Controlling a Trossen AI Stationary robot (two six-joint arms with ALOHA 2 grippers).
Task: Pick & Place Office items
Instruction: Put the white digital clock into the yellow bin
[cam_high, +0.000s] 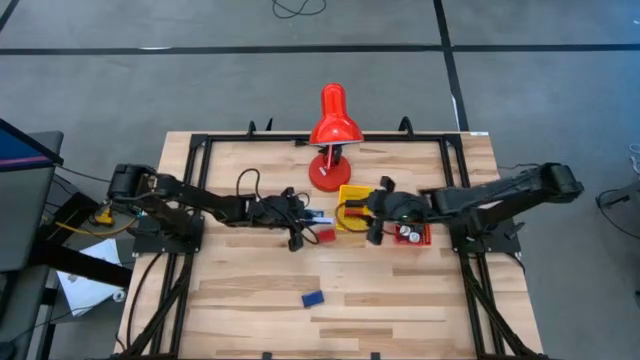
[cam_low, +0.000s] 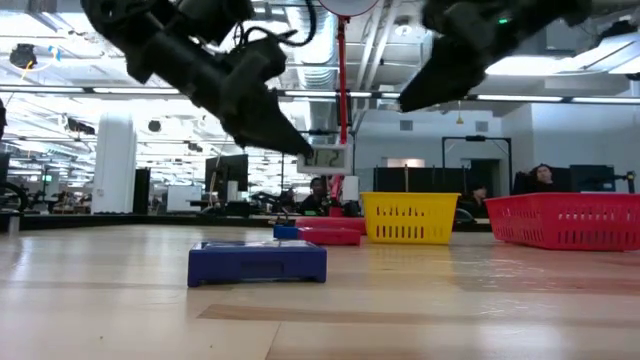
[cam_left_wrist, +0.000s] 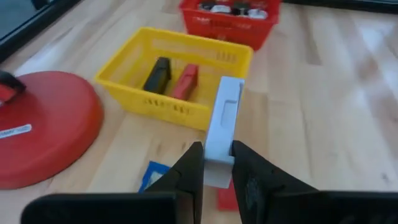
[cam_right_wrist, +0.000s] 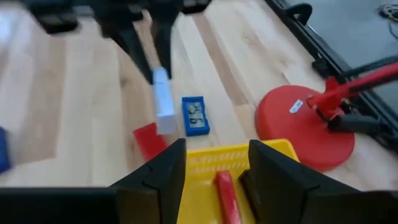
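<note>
Your left gripper (cam_left_wrist: 216, 163) pinches a pale flat block (cam_left_wrist: 221, 127) by its end, lifted above the table short of the yellow mesh tray (cam_left_wrist: 177, 78); it may pivot, slip. Right gripper (cam_right_wrist: 213, 163) hangs open, empty, over that tray

Even, bright overhead light; ceiling strips glare in the low view. Soft shadows under the left gripper (cam_left_wrist: 216, 177). Both wrist views are blurred.
</note>
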